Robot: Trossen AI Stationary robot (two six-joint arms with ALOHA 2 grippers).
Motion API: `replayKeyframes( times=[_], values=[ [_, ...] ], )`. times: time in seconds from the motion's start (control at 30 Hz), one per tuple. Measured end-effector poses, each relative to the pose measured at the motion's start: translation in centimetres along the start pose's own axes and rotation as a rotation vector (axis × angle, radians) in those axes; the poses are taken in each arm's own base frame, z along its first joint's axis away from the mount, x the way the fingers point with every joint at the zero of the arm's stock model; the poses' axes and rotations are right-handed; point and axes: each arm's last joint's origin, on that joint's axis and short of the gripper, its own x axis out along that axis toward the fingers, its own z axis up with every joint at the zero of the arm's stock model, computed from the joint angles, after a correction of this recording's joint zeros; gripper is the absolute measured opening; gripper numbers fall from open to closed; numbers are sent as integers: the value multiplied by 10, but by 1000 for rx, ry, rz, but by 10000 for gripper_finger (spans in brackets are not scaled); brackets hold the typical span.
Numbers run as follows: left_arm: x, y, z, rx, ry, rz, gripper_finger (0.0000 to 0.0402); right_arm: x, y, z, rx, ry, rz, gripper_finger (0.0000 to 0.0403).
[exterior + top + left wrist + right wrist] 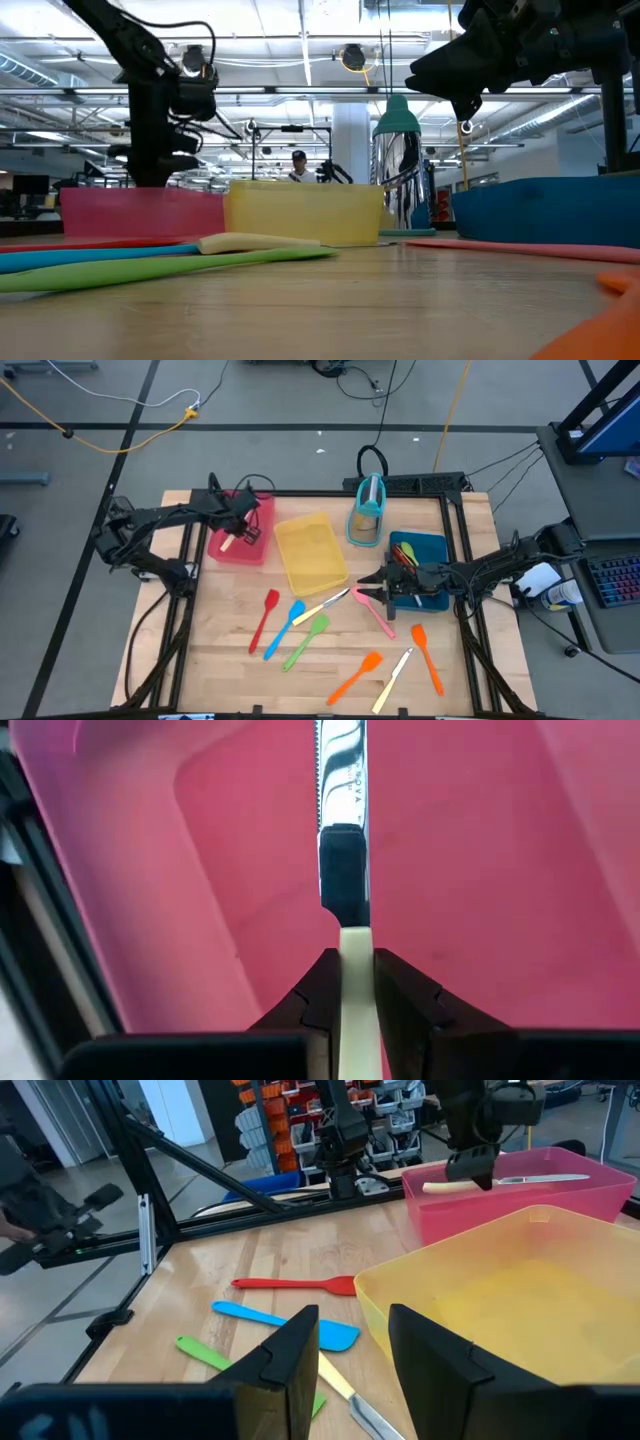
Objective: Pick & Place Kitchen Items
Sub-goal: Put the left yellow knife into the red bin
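Observation:
My left gripper (pixel 240 528) hangs over the red tray (pixel 258 548), shut on a cream-handled knife (pixel 342 810) with a metal blade. It also shows in the right wrist view (pixel 470 1172). My right gripper (pixel 362 592) is open and empty above the table, beside the blue tray (pixel 440 550) and over the pink spatula (pixel 378 612). Red (pixel 265 616), blue (pixel 285 628) and green (pixel 306 641) spatulas and a second cream-handled knife (pixel 327 603) lie flat on the table. Two orange spatulas (pixel 356 677) and a third knife (pixel 394 678) lie nearer the front. My left gripper pinches the knife's cream handle (pixel 354 952) between its two fingers, close to where the handle meets the dark collar of the blade. The fingers come from above. The knife is level above the red tray's floor, blade (pixel 545 1178) sticking out past the fingers.
A yellow tray (pixel 312 552) stands between the red and blue trays. The blue tray holds several utensils (pixel 405 555). A teal-framed upright holder (pixel 367 510) stands at the back. There is bare wood at the front left (pixel 215 670).

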Motion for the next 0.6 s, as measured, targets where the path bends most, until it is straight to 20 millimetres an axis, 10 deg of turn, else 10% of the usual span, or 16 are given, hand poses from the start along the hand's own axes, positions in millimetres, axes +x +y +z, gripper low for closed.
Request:
replayKeyframes(
  times=[0.6],
  values=[
    [19,12,-2,-52,-56,-38,47,0,0,0,0,1,0,116]
  ],
)
